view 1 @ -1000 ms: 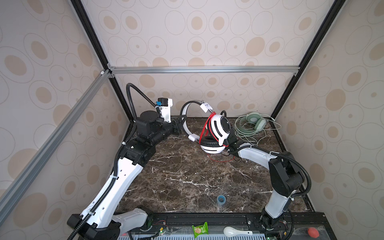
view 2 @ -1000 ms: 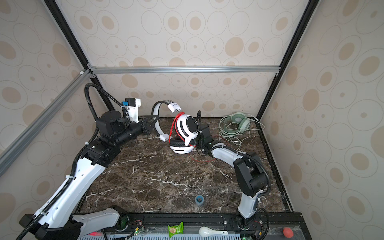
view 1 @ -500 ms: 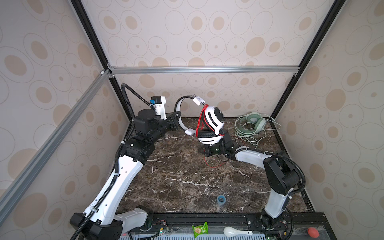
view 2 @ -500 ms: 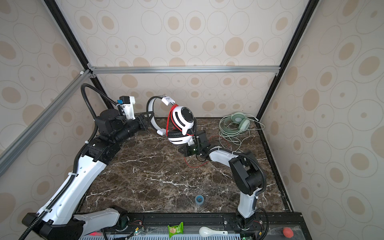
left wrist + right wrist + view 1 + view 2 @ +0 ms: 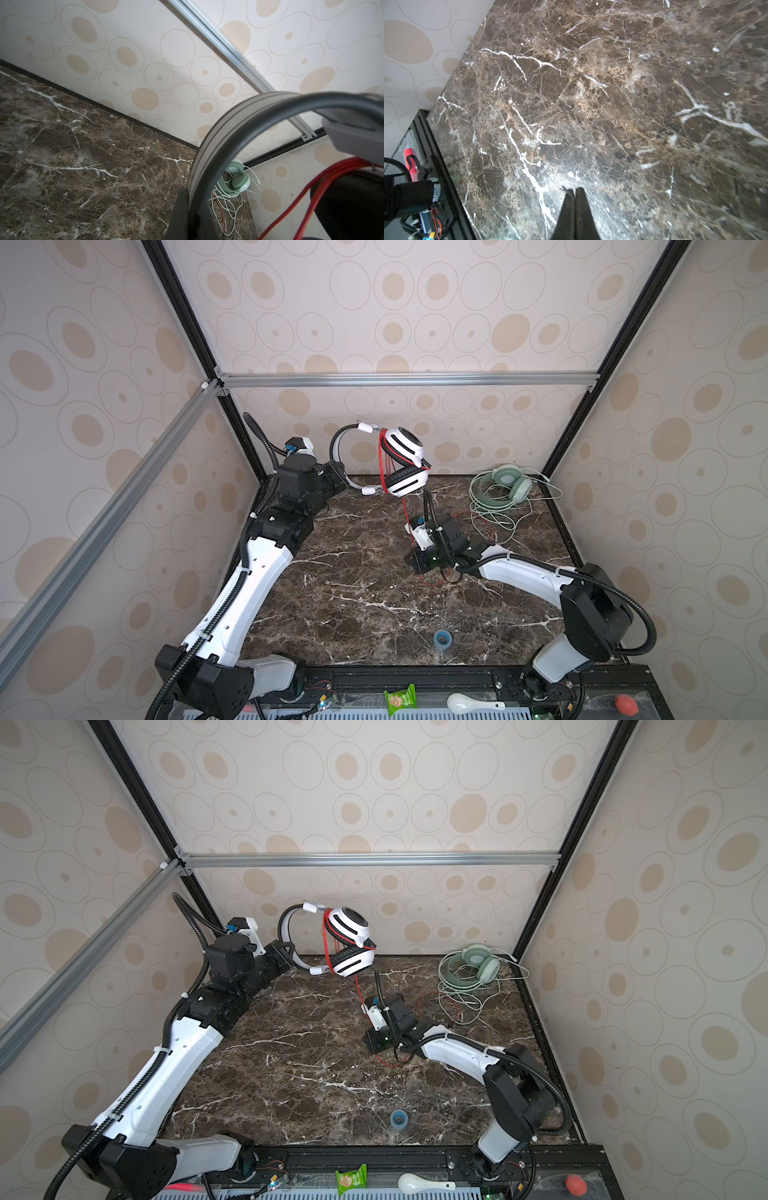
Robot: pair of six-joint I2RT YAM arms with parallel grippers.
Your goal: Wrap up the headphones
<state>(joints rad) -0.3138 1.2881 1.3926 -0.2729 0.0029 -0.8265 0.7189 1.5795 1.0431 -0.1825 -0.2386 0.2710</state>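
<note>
- white headphones (image 5: pixel 405 466): up in the air near the back wall, clear of the table (image 5: pixel 353 593), ear cups folded against each other. Both top views agree.
- red cord (image 5: pixel 384 464): several turns run across between the two ends of the headband. The rest drops to the table, lies loose around my right wrist, and one strand reaches the green cord pile.
- my left gripper (image 5: pixel 343 479): clenched on the grey headband (image 5: pixel 228 128). The left wrist view shows the band running down between my fingers (image 5: pixel 180 207).
- my right gripper (image 5: pixel 574 190): low over the table, in front of the hanging pair, jaws pressed together tip to tip. I can't tell if the cord is pinched in them.
- green headphones (image 5: pixel 509 485): flat on the table in the back right corner, their cord in loose loops around them, well apart from the white pair.
- small blue ring (image 5: pixel 442 639): on the table near the front edge, well apart from both pairs.
- front ledge: green packet (image 5: pixel 401 699), white spoon (image 5: pixel 469 702), red ball (image 5: pixel 625 704).
</note>
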